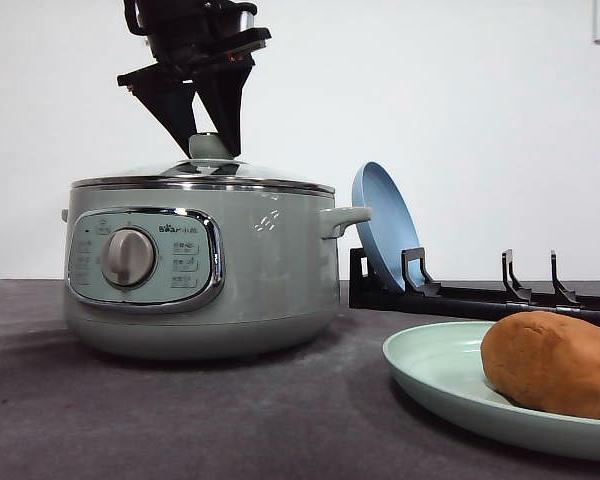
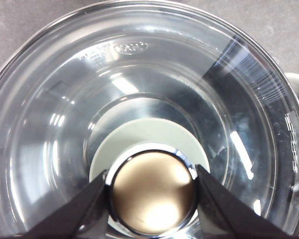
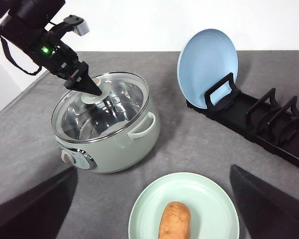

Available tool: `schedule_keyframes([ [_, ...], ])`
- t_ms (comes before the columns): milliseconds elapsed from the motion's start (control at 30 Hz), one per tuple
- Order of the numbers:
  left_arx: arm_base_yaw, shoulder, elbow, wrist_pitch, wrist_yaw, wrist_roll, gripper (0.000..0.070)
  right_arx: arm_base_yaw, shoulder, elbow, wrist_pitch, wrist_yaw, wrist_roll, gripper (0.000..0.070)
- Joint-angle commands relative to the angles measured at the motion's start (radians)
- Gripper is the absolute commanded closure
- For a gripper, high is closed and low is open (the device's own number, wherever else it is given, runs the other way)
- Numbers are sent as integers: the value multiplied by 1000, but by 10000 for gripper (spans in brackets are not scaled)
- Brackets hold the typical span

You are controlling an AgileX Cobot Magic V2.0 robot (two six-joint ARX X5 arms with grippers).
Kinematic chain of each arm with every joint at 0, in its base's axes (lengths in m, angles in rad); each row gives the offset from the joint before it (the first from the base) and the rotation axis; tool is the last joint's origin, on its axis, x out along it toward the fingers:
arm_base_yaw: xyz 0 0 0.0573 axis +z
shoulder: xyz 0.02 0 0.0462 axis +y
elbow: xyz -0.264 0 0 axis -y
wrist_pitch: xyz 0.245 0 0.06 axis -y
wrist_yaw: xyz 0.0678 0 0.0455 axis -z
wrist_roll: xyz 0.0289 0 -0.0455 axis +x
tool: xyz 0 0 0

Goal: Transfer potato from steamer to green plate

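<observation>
Black fingers of the left hand point(image 2: 152, 191) are squeezing the round knob point(image 2: 153, 191) of the glass lid point(image 2: 139, 89), which is sitting on the steamer point(image 1: 205, 270). Glass is breakable and slippery, so the knob is the safe place to grab. Well away from this hand, the potato point(image 3: 174, 220) is lying on the green plate point(image 3: 199, 191). It is looking orange-brown, oval, firm and heavy. The right hand point(image 3: 154, 209) is hanging open back from it.
</observation>
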Motion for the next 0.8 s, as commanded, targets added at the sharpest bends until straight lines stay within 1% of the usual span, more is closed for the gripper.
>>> schedule_keyframes([
  [0, -1, 45, 9, -20, 36, 1, 582, 4, 3, 17, 11, 0, -4, 81],
  [100, -1, 41, 13, -11, 36, -6, 336, 4, 3, 17, 11, -1, -4, 81],
  [167, -1, 33, 23, -12, 36, -13, 201, 4, 3, 17, 11, -1, -4, 81],
  [233, 2, 13, 33, -15, 36, -22, 117, 4, 3, 17, 11, -1, -4, 81],
  [300, 3, -18, 36, -20, 36, -28, 60, 4, 3, 17, 11, -2, -4, 81],
  [367, 3, -58, 36, -34, 36, -29, 27, 4, 3, 17, 10, -4, -4, 81],
  [433, 2, -101, 36, -48, 36, -33, 12, 4, 3, 17, 10, -4, -4, 81],
  [600, 2, -227, 35, -86, 36, -48, 15, 4, 3, 17, 4, -4, -4, 81],
  [767, 1, -372, 6, -89, 36, -43, 25, 4, 3, 17, 3, -4, -7, 81],
])
